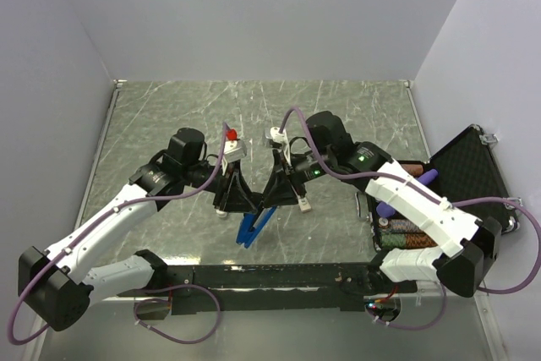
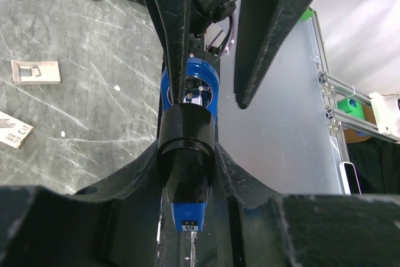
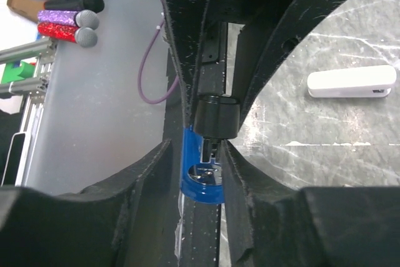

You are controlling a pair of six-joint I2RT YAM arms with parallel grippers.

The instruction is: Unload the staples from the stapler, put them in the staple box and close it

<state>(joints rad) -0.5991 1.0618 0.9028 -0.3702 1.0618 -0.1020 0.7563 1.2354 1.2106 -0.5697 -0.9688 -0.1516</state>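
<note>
I work in a robotics lab booth. Plain white walls [image 1: 254,14] box in my grey marbled table [image 1: 169,116], aluminium framing [image 2: 325,85] stands beside it, purple cables [image 1: 296,109] loop loose, and an open black case [image 1: 469,171] sits alongside.

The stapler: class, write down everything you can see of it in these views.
The stapler is small and oblong. It looks like glossy blue and black plastic, with metal showing inside its rounded blue end. It is held tilted over the near part of the table. The left gripper clamps its black middle; the right gripper flanks its blue end, pressure unclear.
</note>
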